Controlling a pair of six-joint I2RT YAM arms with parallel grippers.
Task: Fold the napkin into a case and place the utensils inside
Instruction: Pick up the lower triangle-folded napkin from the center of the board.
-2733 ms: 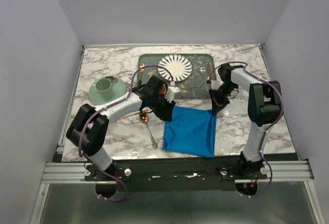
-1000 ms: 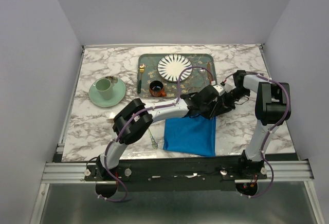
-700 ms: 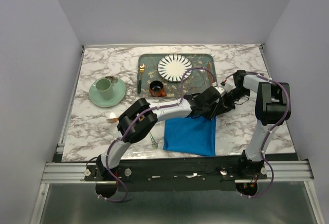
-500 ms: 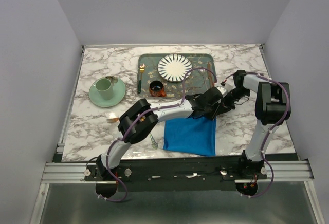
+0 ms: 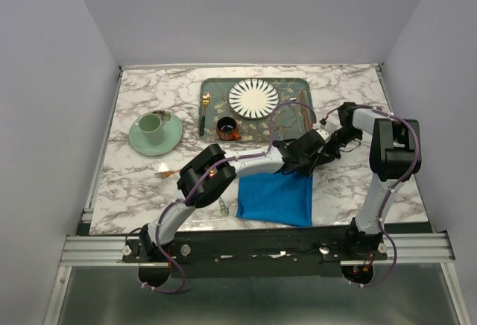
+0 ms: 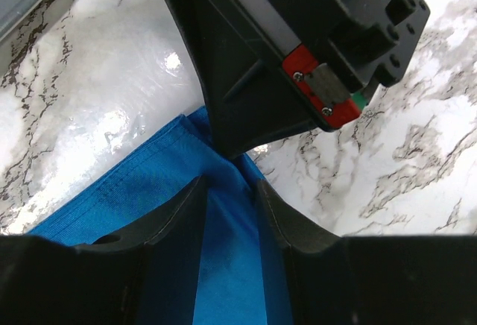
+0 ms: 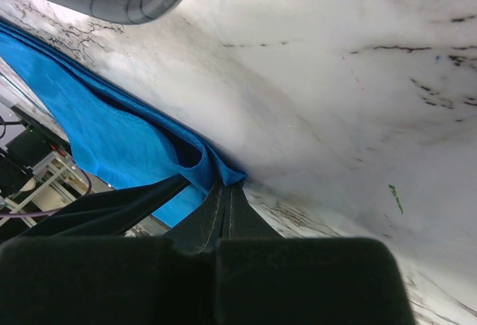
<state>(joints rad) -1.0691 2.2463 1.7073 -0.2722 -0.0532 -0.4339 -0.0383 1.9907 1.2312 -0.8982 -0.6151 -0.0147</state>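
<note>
The bright blue napkin [image 5: 274,200] lies flat near the table's front edge, folded in layers. My right gripper [image 7: 226,185] is shut on its far right corner [image 7: 232,173], with the cloth pinched at the fingertips. The left arm reaches across, and my left gripper [image 6: 231,183] sits just in front of that same corner. Its fingers [image 6: 182,206] stand apart astride a ridge of blue cloth [image 6: 227,250]. The right gripper [image 6: 227,150] nearly touches them. The spoon's thin handle [image 5: 223,207] shows left of the napkin, its bowl hidden under the left arm. A copper-pink fork end [image 5: 165,170] lies further left.
The grey-green tray [image 5: 216,86] at the back holds the striped plate [image 5: 253,98], a dark cup [image 5: 226,127], a green-handled fork [image 5: 203,112] and brown-handled cutlery [image 5: 304,109]. A green cup on a saucer [image 5: 153,129] stands at the left.
The left arm has swung from the napkin's far left corner to its far right corner. In the last second the right gripper has closed on that corner.
</note>
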